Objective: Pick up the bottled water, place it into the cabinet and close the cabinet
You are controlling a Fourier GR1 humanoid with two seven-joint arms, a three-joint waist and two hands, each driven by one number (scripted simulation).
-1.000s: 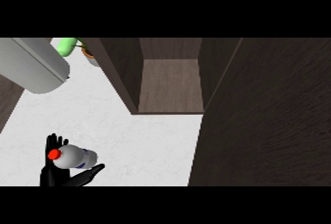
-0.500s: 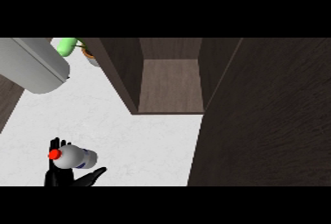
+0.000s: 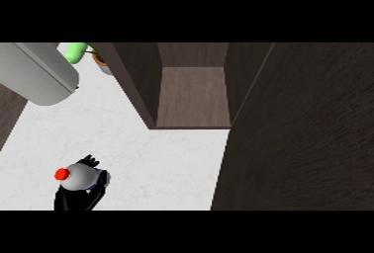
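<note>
The bottled water (image 3: pixel 80 178), white with a red cap (image 3: pixel 63 173), stands at the lower left of the white counter (image 3: pixel 161 158), seen from above. My left hand (image 3: pixel 73 198) is curled round it from below, with fingertips showing behind the bottle and the thumb at its right side. The dark wooden cabinet (image 3: pixel 194 96) stands open at the top centre, its inside shelf bare. Its open door (image 3: pixel 300 133) fills the right side of the view. My right hand does not show.
A large grey appliance (image 3: pixel 36 74) lies at the upper left. Behind it are a green plant (image 3: pixel 73 52) and its pot (image 3: pixel 102 62). The cabinet's left wall (image 3: pixel 135 81) stands between the plant and the opening.
The thumb that stuck out to the right has folded in against the bottle, and the fingers have closed round it. The bottle has stayed in about the same spot.
</note>
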